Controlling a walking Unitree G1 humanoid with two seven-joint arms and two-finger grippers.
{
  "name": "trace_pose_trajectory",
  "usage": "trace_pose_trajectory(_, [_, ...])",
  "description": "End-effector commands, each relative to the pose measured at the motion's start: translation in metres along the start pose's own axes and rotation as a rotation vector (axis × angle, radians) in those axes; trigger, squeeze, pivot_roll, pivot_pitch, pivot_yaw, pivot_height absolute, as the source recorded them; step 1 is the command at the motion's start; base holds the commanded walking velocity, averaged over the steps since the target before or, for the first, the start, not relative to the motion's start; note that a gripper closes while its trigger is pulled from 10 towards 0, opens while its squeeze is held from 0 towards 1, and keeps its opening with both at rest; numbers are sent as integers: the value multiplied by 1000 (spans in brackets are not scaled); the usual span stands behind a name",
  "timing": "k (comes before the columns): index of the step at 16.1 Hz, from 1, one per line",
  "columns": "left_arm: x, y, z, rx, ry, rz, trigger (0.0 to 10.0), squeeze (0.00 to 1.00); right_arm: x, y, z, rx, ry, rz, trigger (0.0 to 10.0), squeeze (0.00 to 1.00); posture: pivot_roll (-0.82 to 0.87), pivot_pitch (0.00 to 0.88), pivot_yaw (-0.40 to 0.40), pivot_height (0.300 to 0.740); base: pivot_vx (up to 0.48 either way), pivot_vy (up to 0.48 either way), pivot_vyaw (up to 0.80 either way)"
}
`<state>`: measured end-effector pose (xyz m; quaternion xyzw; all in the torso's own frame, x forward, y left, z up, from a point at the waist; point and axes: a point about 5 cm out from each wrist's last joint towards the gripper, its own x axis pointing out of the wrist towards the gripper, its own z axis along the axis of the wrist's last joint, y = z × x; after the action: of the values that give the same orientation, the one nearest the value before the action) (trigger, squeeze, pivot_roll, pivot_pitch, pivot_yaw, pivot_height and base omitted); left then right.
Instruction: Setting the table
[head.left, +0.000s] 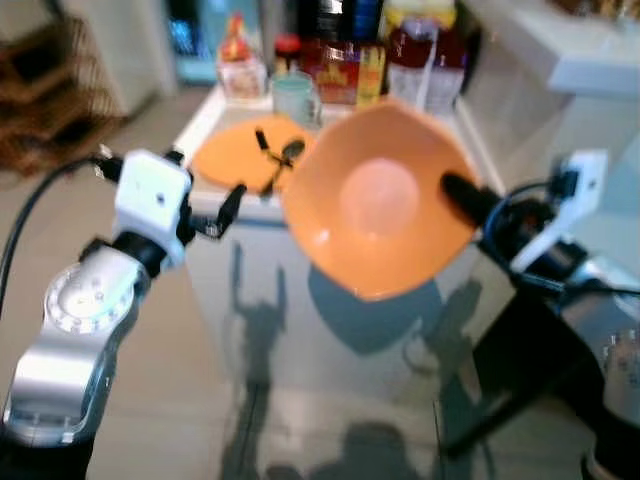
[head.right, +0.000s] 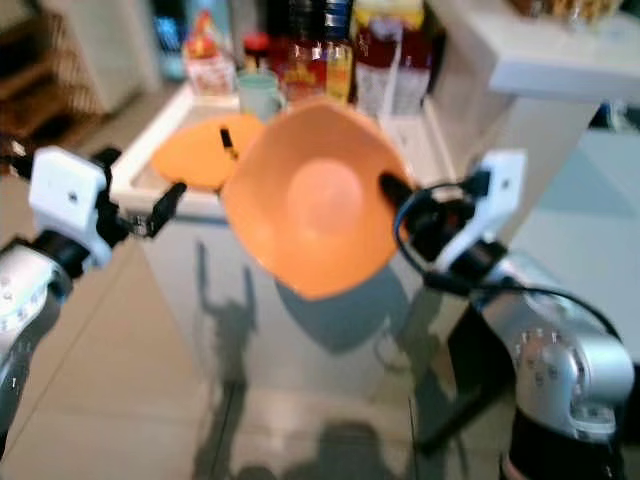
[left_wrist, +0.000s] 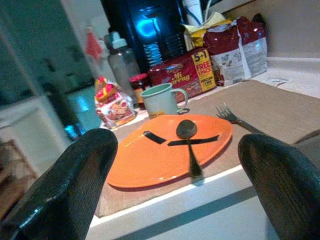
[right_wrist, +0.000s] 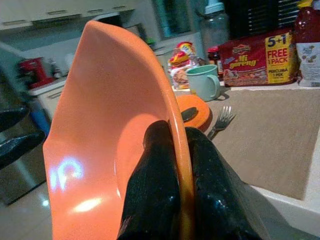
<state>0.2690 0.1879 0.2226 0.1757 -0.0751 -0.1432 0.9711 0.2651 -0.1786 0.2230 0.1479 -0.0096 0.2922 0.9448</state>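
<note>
Both eye views are blurred, so small things on the desk (head.left: 240, 215) are hard to make out there. The orange bowl (head.left: 375, 200) sits mid-frame, tipped on edge with its hollow facing the camera, hiding the brown mat (right_wrist: 265, 135) and the desk's right part behind it. The right gripper (right_wrist: 181, 170) has its jaws pinched shut on the bowl's rim, one finger on each side. The left gripper (left_wrist: 180, 185), left of centre, stands with jaws wide apart and empty, just before the desk's white front edge. An orange plate (left_wrist: 170, 150) carries a spoon (left_wrist: 189, 145), handle toward the near edge. A fork (left_wrist: 232, 117) lies on the mat, a green mug (left_wrist: 161, 100) behind the plate, packets (left_wrist: 187, 70) along the back.
</note>
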Motion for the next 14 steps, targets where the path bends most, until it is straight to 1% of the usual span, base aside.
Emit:
trace_pose_trajectory(1, [2, -5, 3, 3, -16, -10, 10000, 0, -4, -4, 9, -28, -35, -25, 10000, 0, 61, 16, 1, 740, 0, -480, 800])
trace_pose_trajectory(4, [3, -7, 3, -5, -22, -17, 10000, 0, -4, -4, 9, -30, -31, -25, 10000, 0, 58, 15, 1, 740, 0, -480, 800])
trace_pose_trajectory(7, [2, -8, 2, -3, -19, -21, 10000, 0, -5, -1, 3, -11, 2, 2, 10000, 0, 57, 17, 0, 740, 0, -480, 0])
trace_pose_trajectory(14, [3, -6, 1, 3, -19, -17, 10000, 0, -6, 1, 4, 1, 5, 16, 10000, 0, 55, 22, 1, 740, 0, -480, 0])
